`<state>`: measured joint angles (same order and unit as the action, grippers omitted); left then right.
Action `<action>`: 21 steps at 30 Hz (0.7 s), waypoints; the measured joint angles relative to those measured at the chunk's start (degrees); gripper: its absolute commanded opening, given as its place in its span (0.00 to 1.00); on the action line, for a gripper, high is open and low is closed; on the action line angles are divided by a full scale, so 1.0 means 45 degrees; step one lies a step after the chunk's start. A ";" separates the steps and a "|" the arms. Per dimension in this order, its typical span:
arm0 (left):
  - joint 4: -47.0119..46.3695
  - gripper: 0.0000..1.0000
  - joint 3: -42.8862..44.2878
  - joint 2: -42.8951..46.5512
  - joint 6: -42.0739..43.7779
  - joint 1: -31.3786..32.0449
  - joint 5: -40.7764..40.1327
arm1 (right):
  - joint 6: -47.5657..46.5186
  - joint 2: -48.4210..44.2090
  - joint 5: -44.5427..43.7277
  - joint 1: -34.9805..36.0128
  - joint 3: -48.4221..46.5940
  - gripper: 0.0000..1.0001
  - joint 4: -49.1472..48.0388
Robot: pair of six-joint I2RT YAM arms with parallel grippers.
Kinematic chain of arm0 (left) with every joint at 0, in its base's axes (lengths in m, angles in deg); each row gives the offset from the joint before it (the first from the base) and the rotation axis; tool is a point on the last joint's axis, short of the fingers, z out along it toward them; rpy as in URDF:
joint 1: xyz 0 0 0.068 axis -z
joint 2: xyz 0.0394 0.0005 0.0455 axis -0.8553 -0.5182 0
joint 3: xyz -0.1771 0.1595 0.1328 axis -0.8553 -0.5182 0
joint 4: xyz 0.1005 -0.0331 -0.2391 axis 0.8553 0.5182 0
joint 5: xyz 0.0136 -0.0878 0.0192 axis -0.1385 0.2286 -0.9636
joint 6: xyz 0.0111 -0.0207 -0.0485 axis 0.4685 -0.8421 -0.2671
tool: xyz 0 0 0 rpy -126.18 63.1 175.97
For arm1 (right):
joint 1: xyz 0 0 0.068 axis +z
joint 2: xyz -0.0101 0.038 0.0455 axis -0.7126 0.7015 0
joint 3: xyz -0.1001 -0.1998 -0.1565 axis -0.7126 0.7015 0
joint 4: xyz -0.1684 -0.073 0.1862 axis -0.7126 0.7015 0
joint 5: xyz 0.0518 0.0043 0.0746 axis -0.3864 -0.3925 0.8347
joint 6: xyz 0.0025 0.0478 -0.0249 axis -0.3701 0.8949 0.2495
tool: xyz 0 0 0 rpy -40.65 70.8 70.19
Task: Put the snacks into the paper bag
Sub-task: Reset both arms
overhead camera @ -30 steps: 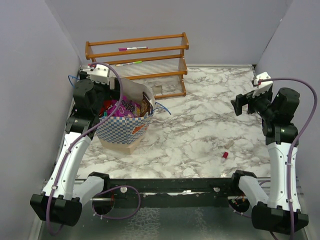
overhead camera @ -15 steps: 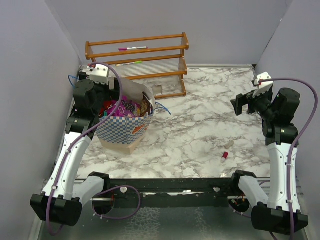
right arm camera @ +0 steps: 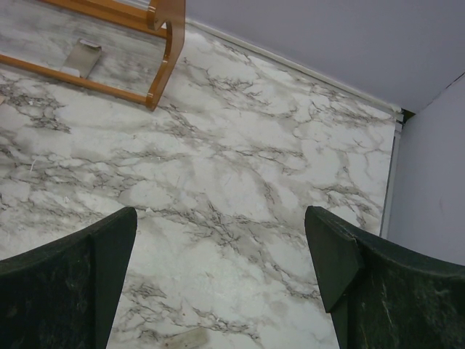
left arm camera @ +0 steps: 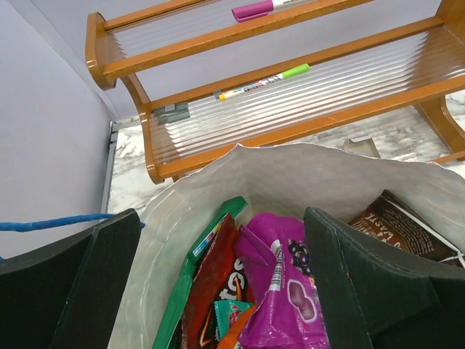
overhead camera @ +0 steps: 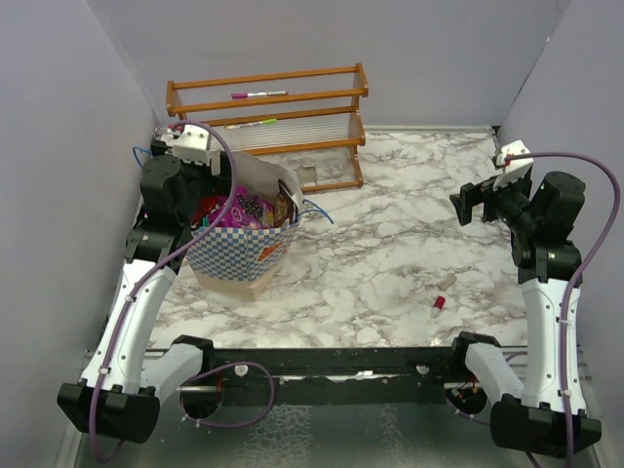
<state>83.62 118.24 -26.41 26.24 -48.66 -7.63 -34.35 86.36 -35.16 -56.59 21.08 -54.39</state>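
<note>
The blue-and-white checkered paper bag [overhead camera: 239,251] stands upright at the left of the table, its mouth open. Several snacks lie inside it: a magenta candy pack [left arm camera: 290,283], a red Doritos packet [left arm camera: 218,280], a green packet edge [left arm camera: 190,258], a small teal pack [left arm camera: 229,314] and a glossy brown bag [left arm camera: 396,225]. The magenta pack [overhead camera: 239,210] also shows in the top view. My left gripper [overhead camera: 216,180] hovers just above the bag's mouth, open and empty [left arm camera: 221,218]. My right gripper [overhead camera: 468,205] is raised over the right side of the table, open and empty [right arm camera: 221,214].
A wooden rack [overhead camera: 268,107] holding markers stands against the back wall, just behind the bag. A tiny red-pink cap-like object [overhead camera: 440,303] lies on the marble table near the front right. Walls close in on the left and right.
My left gripper has drifted slightly left and back above the bag. The right arm, the bag and the cap have not moved.
</note>
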 measured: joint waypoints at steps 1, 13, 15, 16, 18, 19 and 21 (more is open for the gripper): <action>0.0029 0.97 0.0005 0.0015 0.0000 0.0000 0.0000 | 0.0000 0.0000 0.0000 0.0000 0.0000 0.99 0.0000; 0.0287 0.97 0.0214 0.0024 0.0000 0.0000 0.0015 | 0.0029 0.0000 -0.0005 0.0000 -0.0068 0.99 -0.0005; 0.0282 0.97 0.0253 0.0039 0.0000 0.0000 0.0015 | 0.0029 0.0000 -0.0005 0.0000 -0.0068 0.99 0.0000; 0.0291 0.97 0.0257 0.0049 0.0000 0.0000 0.0015 | 0.0029 0.0000 -0.0005 0.0000 -0.0068 0.99 0.0000; 0.0296 0.97 0.0257 0.0049 0.0000 0.0000 0.0015 | 0.0029 0.0000 -0.0005 0.0000 -0.0068 0.99 0.0000; 0.0301 0.97 0.0257 0.0049 0.0000 0.0000 0.0015 | 0.0029 0.0000 -0.0005 0.0000 -0.0073 1.00 0.0000; 0.0301 0.97 0.0257 0.0049 0.0000 0.0000 0.0015 | 0.0039 0.0000 -0.0005 0.0000 -0.0073 1.00 0.0000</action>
<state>84.97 119.40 -26.19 26.24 -48.66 -7.57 -34.18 86.36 -35.19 -56.59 20.76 -54.39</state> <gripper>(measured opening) 0.970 0.994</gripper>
